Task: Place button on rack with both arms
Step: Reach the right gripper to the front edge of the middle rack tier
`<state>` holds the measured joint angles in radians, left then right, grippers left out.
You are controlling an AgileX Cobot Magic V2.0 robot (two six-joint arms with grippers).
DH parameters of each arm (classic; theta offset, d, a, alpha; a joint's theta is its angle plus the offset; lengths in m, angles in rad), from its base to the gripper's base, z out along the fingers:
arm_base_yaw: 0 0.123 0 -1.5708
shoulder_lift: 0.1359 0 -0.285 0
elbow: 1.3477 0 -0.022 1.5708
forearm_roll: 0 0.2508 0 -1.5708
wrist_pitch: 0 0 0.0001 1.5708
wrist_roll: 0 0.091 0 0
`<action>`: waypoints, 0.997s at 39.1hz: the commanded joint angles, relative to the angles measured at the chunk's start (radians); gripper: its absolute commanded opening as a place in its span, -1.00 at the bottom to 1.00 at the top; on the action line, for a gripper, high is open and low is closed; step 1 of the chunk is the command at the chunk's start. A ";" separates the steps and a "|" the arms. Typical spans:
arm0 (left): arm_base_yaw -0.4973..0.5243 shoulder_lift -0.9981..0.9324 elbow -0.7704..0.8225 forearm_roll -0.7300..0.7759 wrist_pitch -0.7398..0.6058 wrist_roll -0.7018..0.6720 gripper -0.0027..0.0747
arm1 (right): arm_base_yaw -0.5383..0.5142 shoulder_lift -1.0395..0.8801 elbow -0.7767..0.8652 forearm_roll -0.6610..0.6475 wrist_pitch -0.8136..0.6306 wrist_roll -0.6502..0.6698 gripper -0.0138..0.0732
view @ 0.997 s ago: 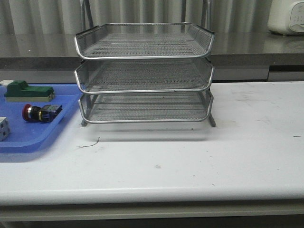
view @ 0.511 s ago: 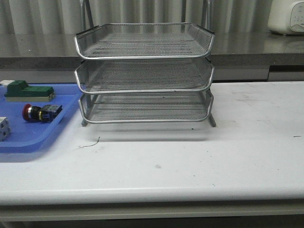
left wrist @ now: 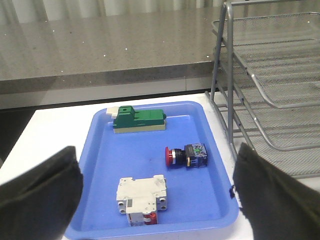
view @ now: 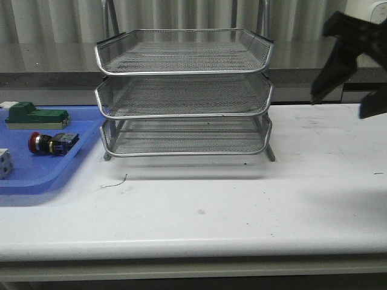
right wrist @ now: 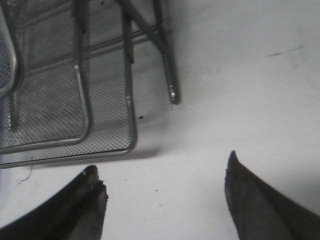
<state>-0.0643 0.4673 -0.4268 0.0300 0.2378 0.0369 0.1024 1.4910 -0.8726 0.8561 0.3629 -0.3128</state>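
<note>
The button (view: 53, 143) lies on its side in the blue tray (view: 36, 178), left of the rack (view: 181, 90). The left wrist view shows the button (left wrist: 186, 155) with its red cap and dark body. My left gripper (left wrist: 156, 152) is open and empty above the tray's near end, short of the button; it is out of the front view. My right gripper (view: 338, 107) is open and empty, in the air to the right of the rack. The right wrist view shows the gripper (right wrist: 162, 165) over bare table beside the rack's bottom corner (right wrist: 75, 100).
A green-and-beige block (left wrist: 139, 120) and a white breaker block (left wrist: 142, 197) also lie in the tray. A grey counter ledge (view: 48, 60) runs behind the table, with a white appliance (view: 363, 24) at the back right. A small wire scrap (view: 115, 181) lies before the rack.
My right gripper has come into the front view at the upper right, where nothing showed before. The button, tray and rack have not moved.
</note>
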 commanded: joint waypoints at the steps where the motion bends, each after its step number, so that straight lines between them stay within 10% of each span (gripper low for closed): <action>1: 0.001 0.009 -0.038 0.001 -0.076 -0.011 0.56 | 0.006 0.040 -0.065 0.211 0.025 -0.172 0.41; 15: 0.001 0.009 -0.038 0.001 -0.076 -0.011 0.56 | 0.004 0.180 -0.072 1.002 0.202 -0.814 0.30; 39: 0.001 0.009 -0.038 0.001 -0.076 -0.011 0.56 | 0.004 0.266 -0.129 1.034 0.258 -0.838 -0.64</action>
<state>-0.0643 0.4673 -0.4268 0.0300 0.2378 0.0369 0.1070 1.8003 -0.9692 1.7978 0.5578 -1.1363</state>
